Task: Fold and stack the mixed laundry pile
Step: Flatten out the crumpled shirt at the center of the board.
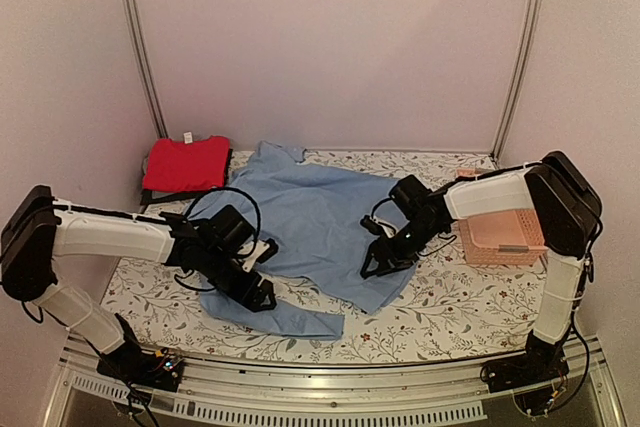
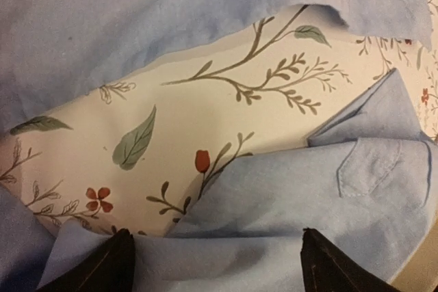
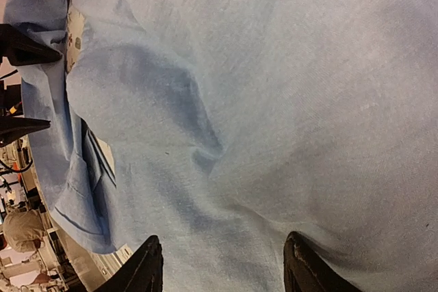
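Light blue shirt [image 1: 310,222] lies spread and rumpled mid-table on the floral tablecloth [image 1: 440,307]. Its collar end points to the left, and one sleeve trails along the near side. Red garment [image 1: 187,162] sits folded flat at the far left corner, just beside the shirt's collar end and not overlapping it.

Left gripper [image 1: 258,297] is low at the shirt's near left edge, by the sleeve. In the left wrist view, left gripper [image 2: 219,271] has its jaws spread wide, with a dark fingertip [image 2: 109,264] at each bottom corner. Blue shirt [image 2: 308,196] cloth lies between them, nothing clamped. A stitched pointed patch shows on that cloth, and bare tablecloth [image 2: 205,114] shows in a gap between shirt folds.

Right gripper [image 1: 378,265] is down on the shirt's right half, near its right hem. In the right wrist view, right gripper [image 3: 222,268] is only partly open, one finger [image 3: 147,264] on each side. Shirt [image 3: 274,100] fills nearly the whole view, with a soft raised wrinkle in it. Nothing is pinched; tips look close to the cloth, but contact can't be confirmed.

Pink basket [image 1: 505,237] is at the right table edge, partly behind the right arm and clear of the shirt.
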Controlling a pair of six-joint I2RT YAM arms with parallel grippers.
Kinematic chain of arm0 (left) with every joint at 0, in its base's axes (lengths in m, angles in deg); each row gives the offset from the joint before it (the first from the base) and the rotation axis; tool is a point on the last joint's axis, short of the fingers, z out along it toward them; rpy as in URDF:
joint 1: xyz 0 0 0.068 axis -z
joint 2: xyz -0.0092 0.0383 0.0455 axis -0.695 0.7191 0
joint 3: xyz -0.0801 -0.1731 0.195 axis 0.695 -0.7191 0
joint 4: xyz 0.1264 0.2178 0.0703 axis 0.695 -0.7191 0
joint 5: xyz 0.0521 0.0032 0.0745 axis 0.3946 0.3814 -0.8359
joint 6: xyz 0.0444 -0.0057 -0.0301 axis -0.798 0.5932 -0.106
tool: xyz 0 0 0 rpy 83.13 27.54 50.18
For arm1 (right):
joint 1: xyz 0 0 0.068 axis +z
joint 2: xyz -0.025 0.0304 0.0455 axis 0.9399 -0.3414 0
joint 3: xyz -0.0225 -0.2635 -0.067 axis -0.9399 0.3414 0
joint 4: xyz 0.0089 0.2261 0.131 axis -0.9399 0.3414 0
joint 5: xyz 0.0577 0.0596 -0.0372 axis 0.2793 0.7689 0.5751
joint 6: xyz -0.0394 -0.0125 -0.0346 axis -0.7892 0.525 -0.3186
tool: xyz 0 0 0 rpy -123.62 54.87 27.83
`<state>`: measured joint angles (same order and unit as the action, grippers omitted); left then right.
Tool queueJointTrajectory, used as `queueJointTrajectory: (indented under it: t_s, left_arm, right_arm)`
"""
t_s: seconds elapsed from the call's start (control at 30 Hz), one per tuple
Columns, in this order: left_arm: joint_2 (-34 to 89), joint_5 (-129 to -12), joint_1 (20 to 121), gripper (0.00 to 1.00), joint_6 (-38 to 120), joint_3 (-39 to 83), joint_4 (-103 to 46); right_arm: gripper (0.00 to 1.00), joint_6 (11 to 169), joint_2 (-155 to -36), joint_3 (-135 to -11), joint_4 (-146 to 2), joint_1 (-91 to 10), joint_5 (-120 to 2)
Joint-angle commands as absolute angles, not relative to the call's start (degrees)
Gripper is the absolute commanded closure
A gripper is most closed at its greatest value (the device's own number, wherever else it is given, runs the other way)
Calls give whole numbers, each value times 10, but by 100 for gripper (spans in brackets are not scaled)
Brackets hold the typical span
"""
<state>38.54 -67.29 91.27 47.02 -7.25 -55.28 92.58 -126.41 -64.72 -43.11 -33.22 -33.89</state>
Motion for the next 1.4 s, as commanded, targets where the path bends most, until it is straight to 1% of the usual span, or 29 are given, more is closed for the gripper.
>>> queueJointTrajectory:
  t_s: [0.0,0.07,0.13,0.2,0.3,0.37,0.47,0.57,0.7,0.73,0.8,0.87,0.93,1.03,1.27,1.3,1.37]
  left_arm:
    - [357,-693,894,18,556,-50,-628]
    - [357,-681,880,17,585,-32,-659]
    - [318,-681,871,14,616,-31,-662]
    - [240,-696,850,1,655,-38,-648]
    - [116,-700,787,0,724,-57,-620]
    - [50,-693,740,0,769,-78,-606]
    - [14,-641,673,0,786,-104,-593]
    - [34,-642,643,0,807,-104,-613]
    - [83,-652,639,0,839,-106,-641]
    - [95,-646,639,2,846,-111,-642]
    - [117,-641,639,8,866,-121,-648]
    - [133,-638,639,11,892,-135,-649]
    - [143,-635,638,17,915,-151,-639]
    - [163,-633,639,19,939,-166,-625]
    - [217,-651,639,19,955,-171,-602]
    - [225,-654,639,20,955,-170,-594]
    - [249,-651,639,27,955,-167,-583]
  right_arm:
    - [40,917,-1284,-570,-376,-398,-445]
    - [41,908,-1258,-566,-363,-429,-471]
    - [41,898,-1229,-587,-339,-441,-502]
    - [41,881,-1206,-615,-324,-440,-501]
    - [41,866,-1132,-638,-337,-413,-468]
    - [41,859,-1099,-650,-326,-382,-469]
    - [42,846,-1085,-643,-310,-343,-484]
    - [42,837,-1080,-612,-308,-318,-501]
    - [43,836,-1077,-563,-325,-308,-513]
    - [43,836,-1078,-558,-326,-305,-515]
    - [44,841,-1089,-553,-318,-296,-533]
    - [44,847,-1101,-546,-317,-282,-559]
    - [44,853,-1109,-548,-312,-273,-582]
    - [44,865,-1123,-548,-299,-264,-636]
    - [43,885,-1165,-586,-251,-244,-734]
    - [43,887,-1176,-593,-244,-239,-744]
    - [44,888,-1190,-600,-235,-232,-757]
